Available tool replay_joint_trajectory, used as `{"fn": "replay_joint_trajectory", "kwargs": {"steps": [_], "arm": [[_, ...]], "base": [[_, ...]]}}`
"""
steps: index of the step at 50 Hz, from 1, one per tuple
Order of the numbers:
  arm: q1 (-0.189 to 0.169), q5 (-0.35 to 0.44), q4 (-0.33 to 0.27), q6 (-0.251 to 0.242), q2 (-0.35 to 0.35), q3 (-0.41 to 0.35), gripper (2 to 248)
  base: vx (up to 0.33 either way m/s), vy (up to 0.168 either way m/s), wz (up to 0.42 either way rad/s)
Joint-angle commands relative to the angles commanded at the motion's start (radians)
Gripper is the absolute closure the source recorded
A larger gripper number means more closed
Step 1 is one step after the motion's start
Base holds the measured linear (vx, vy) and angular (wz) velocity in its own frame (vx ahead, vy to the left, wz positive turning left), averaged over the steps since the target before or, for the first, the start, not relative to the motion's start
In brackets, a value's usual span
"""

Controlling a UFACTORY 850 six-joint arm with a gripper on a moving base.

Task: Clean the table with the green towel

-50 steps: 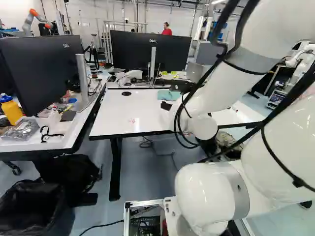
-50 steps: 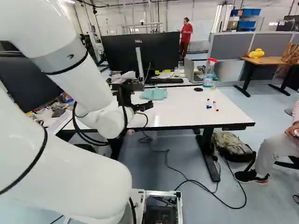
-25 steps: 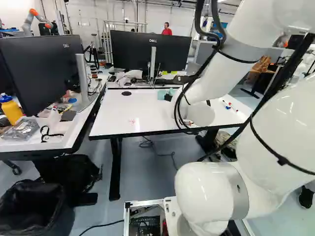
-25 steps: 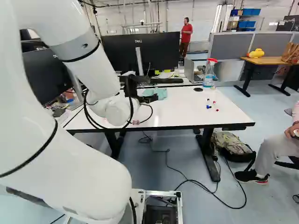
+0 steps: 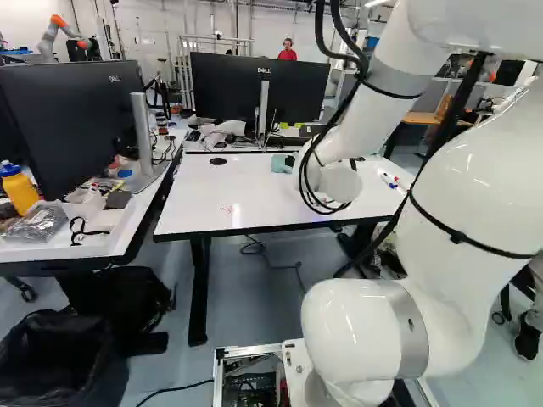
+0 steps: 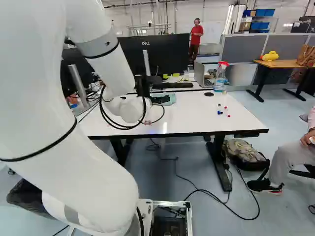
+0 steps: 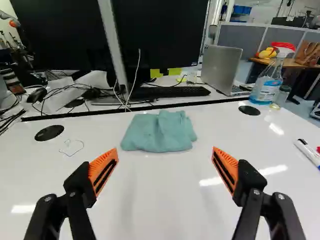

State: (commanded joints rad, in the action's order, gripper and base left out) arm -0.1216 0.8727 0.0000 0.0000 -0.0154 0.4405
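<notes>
The black gripper (image 6: 158, 100) reaches over the white table (image 6: 197, 118) at the near side of the green towel (image 6: 171, 99) in the right base view; the arm's wrist hides part of it. Seen from the wrist, the gripper (image 7: 165, 159) stands wide open with nothing between its orange pads. The towel (image 7: 160, 131) lies crumpled and flat-topped on the table, straight ahead of the fingers and apart from them. A thin pen scribble (image 7: 71, 147) marks the tabletop beyond one finger. A reddish mark (image 5: 227, 208) shows nearer the front edge.
Behind the towel are a keyboard (image 7: 172, 92), monitor (image 5: 259, 89) and laptop (image 7: 222, 67). A spray bottle (image 6: 221, 77) stands at the table's far corner. Markers (image 7: 308, 152) lie to one side. Another robot (image 5: 61, 34) is far back. A bin (image 5: 59, 360) stands on the floor.
The arm has swung and reached forward over the table, bringing the gripper up close to the towel. More of the markers shows in the left base view. The towel lies where it was.
</notes>
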Motion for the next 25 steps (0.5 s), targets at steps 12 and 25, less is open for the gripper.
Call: {"fn": "replay_joint_trajectory", "kwargs": {"steps": [12, 25], "arm": [[-0.003, 0.0, 0.0, 0.0, -0.063, 0.065, 3], [-0.004, 0.0, 0.0, 0.0, -0.129, 0.136, 3]], "base": [[0.0, 0.0, 0.0], [0.0, 0.0, 0.0]]}}
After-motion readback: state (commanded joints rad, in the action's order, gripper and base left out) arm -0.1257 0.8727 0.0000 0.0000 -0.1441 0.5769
